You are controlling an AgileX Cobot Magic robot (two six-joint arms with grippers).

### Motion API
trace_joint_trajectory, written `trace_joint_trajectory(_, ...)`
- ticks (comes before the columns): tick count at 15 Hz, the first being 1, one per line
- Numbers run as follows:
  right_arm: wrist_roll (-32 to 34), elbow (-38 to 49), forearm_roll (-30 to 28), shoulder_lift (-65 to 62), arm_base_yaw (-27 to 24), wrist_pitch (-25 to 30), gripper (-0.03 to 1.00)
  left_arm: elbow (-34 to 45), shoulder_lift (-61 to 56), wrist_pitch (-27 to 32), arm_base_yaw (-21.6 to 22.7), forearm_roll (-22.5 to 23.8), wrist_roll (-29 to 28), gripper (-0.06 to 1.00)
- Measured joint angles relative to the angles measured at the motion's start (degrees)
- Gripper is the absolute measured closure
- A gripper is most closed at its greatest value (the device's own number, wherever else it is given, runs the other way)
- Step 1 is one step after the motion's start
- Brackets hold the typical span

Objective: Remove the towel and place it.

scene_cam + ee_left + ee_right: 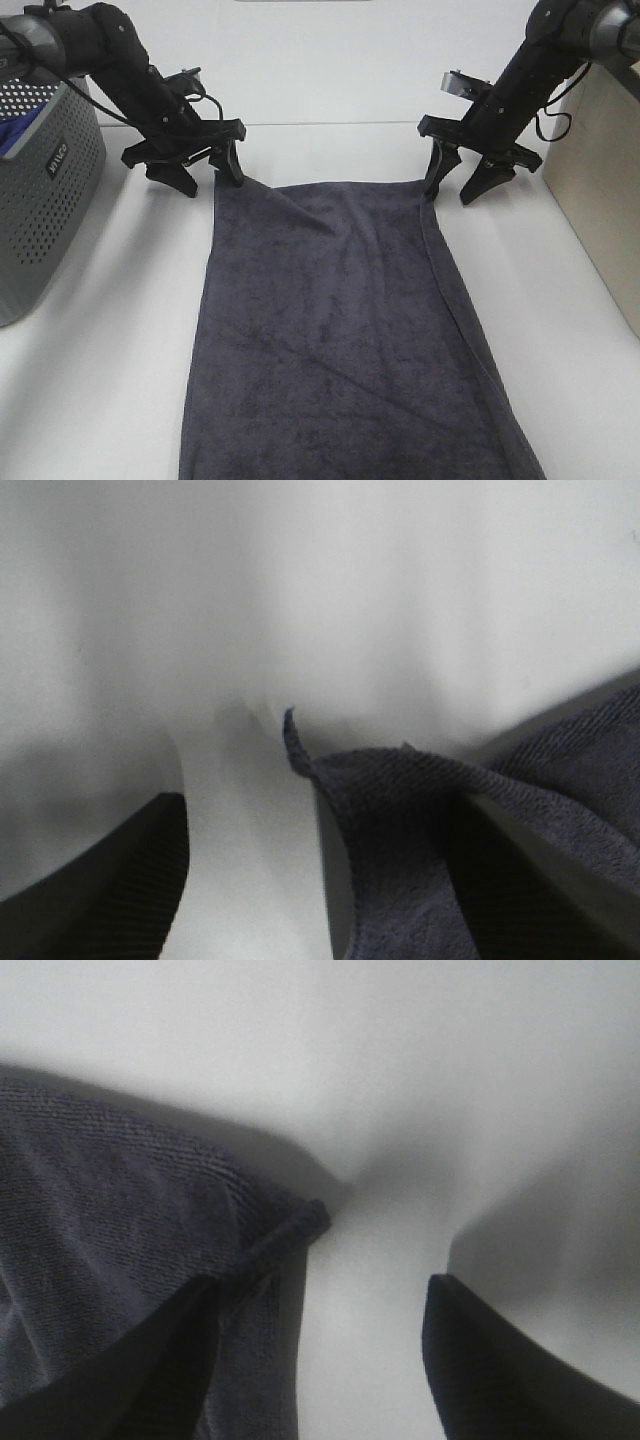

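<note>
One dark grey towel lies spread flat on the white surface, running from mid-frame down to the bottom edge. At its two upper corners stand the left end effector and right end effector — both open, gripping nothing, each with its inner finger against the cloth.

Up high at the near side, looking down toward the far end. From each wrist, super close on one far towel corner, shared with overhead.
</note>
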Motion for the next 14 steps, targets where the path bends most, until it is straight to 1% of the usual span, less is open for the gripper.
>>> trace_joint_trajectory(6, -1.3, -0.6, 4.6, 1.7, -0.1, 0.0, 0.37, -0.7, 1.3, -0.8, 0.0, -2.1, 0.1, 0.26)
trace_joint_trajectory(8, -1.3, -1.1, 5.0, 1.8, -0.1, -1.0, 0.37, -0.7, 1.4, -0.9, 0.1, -2.7, 0.1, 0.26)
trace_joint_trajectory(11, -1.3, -1.1, 5.4, 1.9, -0.1, -3.8, 0.37, -0.7, 1.7, -1.0, 0.1, -4.0, 0.5, 0.26)
trace_joint_trajectory(14, -1.4, -1.1, 5.4, 1.9, -0.1, -4.5, 0.37, -0.8, 1.9, -1.1, 0.1, -6.6, 1.3, 0.26)
